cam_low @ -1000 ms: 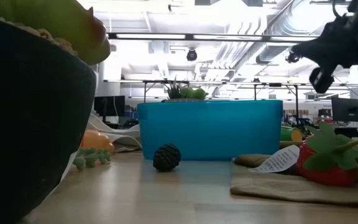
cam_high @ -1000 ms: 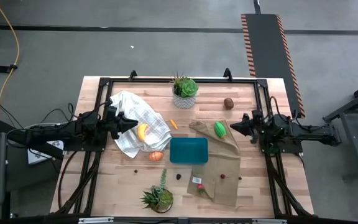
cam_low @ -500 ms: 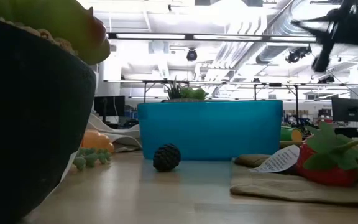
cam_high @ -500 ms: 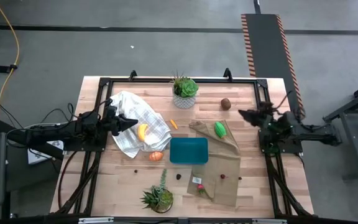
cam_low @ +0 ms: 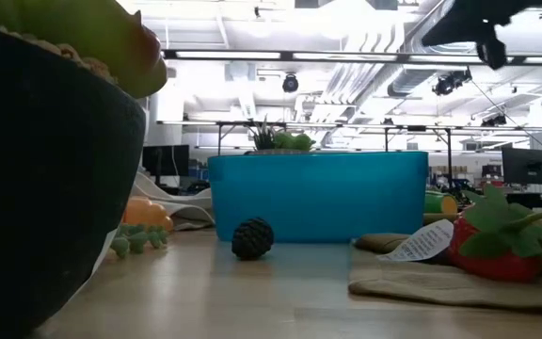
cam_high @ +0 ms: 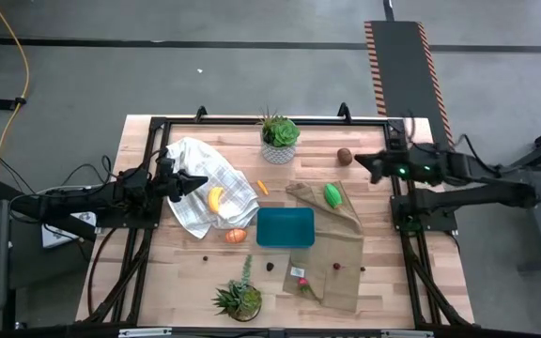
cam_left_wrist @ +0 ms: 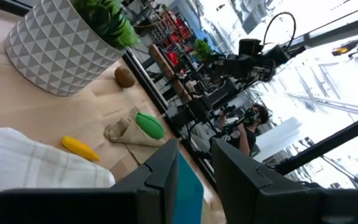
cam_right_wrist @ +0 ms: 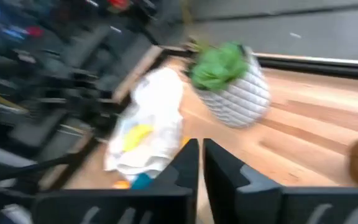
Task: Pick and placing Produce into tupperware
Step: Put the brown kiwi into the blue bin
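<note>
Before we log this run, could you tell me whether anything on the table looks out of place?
The teal-blue plastic tupperware holds nothing; produce lies scattered. The tan cloth is rumpled, the white checked cloth crumpled.

I can not read any words or numbers here. A small white paper tag (cam_low: 423,246) lies by the red toy strawberry (cam_low: 500,245) on the tan cloth (cam_low: 459,280), but its print is too tiny for me to read.
</note>
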Tool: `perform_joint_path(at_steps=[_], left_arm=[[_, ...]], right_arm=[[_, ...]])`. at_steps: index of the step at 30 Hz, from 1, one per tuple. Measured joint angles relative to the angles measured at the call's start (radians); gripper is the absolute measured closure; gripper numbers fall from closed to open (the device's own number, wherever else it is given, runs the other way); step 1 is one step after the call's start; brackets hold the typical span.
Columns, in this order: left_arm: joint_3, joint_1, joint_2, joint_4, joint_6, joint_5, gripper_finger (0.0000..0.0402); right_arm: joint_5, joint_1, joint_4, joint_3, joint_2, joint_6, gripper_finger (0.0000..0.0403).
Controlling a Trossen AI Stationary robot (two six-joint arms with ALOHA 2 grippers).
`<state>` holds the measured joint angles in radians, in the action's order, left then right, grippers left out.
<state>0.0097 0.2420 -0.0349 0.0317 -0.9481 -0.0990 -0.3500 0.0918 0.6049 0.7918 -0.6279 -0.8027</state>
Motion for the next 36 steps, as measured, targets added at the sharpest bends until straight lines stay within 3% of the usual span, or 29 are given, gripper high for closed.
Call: perform_joint_path(at_steps=[9,14,23,36], left_arm=[[0.000,0.000,0.000,0.034,-0.019,0.010,0.0314],[0.000,0.000,0.000,0.034,-0.036,0.084,0.0314],[0.000,0.000,0.000,0.033,-0.053,0.159,0.0314],[0.000,0.000,0.000,0.017,-0.053,0.177,0.0314]], right_arm=[[0.033,0.206,0.285,0.303,-0.340,-0.027,0.0236],[0.060,0.313,0.377,0.443,-0.477,0.001,0.0187],[0.241,0.482,0.530,0.523,-0.687,0.085,0.0171],[0.254,0.598,0.546,0.523,-0.913,0.249,0.0171]])
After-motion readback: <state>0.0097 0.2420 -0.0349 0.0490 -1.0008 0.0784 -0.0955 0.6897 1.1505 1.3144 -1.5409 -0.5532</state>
